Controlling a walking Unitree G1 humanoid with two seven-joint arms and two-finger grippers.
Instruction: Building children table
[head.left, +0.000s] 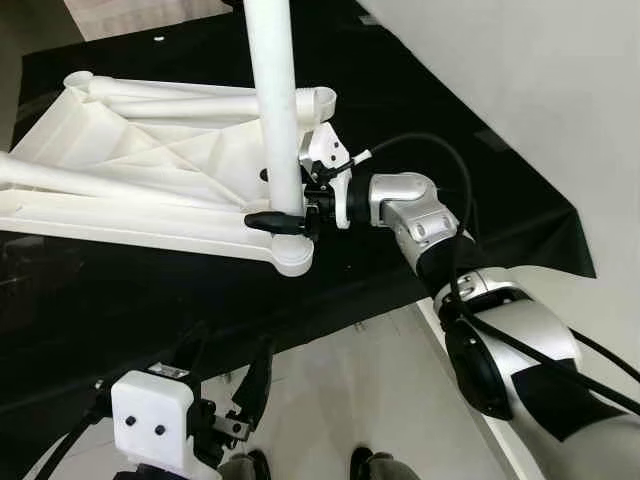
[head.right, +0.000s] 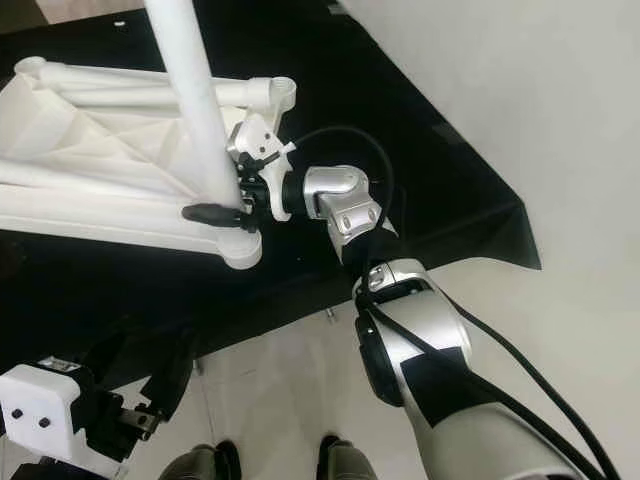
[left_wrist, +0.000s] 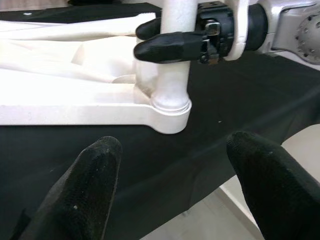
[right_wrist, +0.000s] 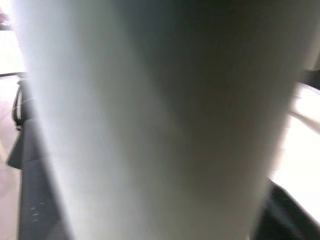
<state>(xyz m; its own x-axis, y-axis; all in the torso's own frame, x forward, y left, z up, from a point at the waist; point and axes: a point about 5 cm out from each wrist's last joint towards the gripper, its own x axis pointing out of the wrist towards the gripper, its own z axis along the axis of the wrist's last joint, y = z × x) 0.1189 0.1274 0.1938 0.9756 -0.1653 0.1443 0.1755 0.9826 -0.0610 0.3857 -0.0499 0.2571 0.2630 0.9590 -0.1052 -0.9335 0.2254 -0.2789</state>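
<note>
Right gripper (head.left: 290, 212) pinches white leg (head.left: 272, 100) standing in tabletop (head.left: 120, 170) corner socket (head.left: 293, 255). Left gripper (left_wrist: 170, 165) spread, below that corner. Side load could cock the leg, jam it.

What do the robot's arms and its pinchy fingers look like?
The right arm is shiny silver with rounded joints, black bands and thin black cables running along it. The right gripper has two long black fingers on a white and black wrist block. The left gripper has black fingers too, behind a white boxy block with two small dots.
</note>
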